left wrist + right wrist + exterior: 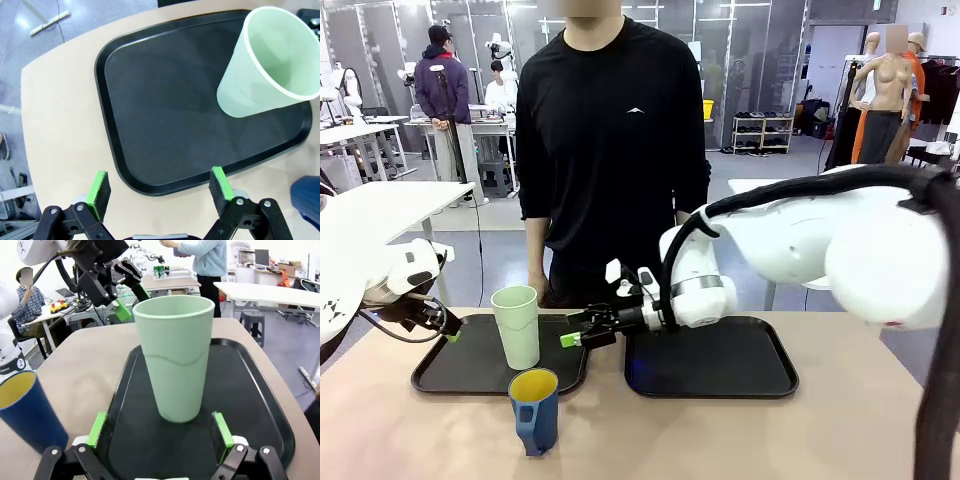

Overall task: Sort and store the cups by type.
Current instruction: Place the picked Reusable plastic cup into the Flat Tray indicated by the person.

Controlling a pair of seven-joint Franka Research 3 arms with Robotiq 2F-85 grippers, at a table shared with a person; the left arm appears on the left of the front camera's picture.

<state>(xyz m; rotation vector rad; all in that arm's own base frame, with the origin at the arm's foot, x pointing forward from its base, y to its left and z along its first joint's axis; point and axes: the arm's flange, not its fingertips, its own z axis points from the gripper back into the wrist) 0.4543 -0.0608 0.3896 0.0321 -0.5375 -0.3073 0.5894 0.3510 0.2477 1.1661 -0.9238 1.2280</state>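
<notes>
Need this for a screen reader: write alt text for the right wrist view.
A mint-green tumbler stands upright on a black tray, straight ahead of the open jaws. A dark blue mug sits off the tray, lower left.

On the tan table [740, 440] before me lie two black trays with raised rims: the left tray [460, 365] and the right tray [720, 360], side by side with a narrow gap between them. Across from me a person [610, 130] in a black long-sleeved top stands at the far edge, arms hanging. Behind them stand white worktables [390, 205].
</notes>
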